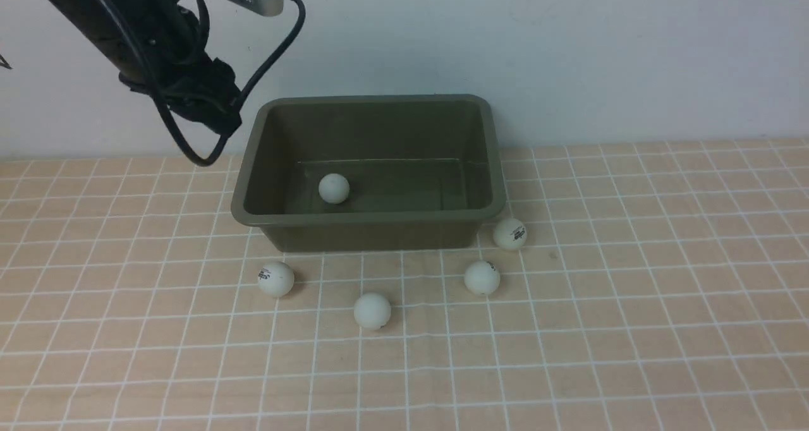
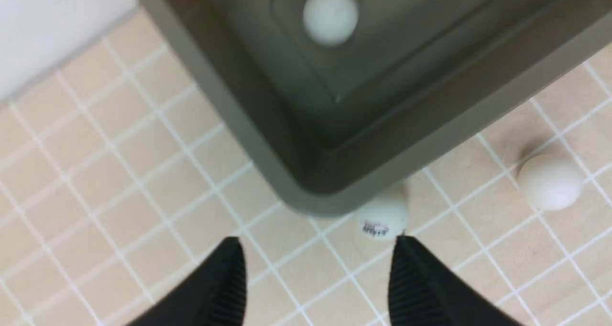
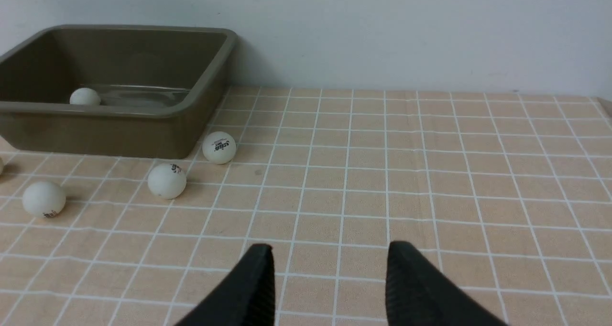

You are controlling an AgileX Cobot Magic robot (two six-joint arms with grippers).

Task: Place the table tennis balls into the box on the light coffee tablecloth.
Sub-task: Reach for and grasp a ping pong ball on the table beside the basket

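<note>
Left gripper (image 2: 318, 249) pictured with jaws spread and nothing held between them, poised over the light coffee tablecloth (image 2: 119, 163) outside a corner of the box (image 2: 267, 139). Just ahead of its fingertips, nearer one finger than the other, a printed ball (image 2: 382, 218) is seen tucked against that corner, partly hidden under the flared rim. Farther off to one side a second ball (image 2: 550, 180) lies clear on the cloth. Farthest from the fingers, a lone ball (image 2: 331, 13) is seen on the box floor.

The right gripper (image 3: 331, 249) is shown parted and empty too, high over bare cloth. Well ahead of it a marked ball (image 3: 167, 180) lies on the cloth, and a logo ball (image 3: 219, 147) lies just beside the box's other front corner.

One of five balls is judged delivered, with four left on the cloth. The nearest ball is judged the awkward one. A finger lowered beside it could be caught on the overhanging rim, and the box could be shoved along the cloth. The ball could also be clipped off-centre and sent rolling, since nothing holds it on its open side. A pinch made away from its middle could squirt it out of the jaws. A ball let go from too high could bounce back out of the box.
</note>
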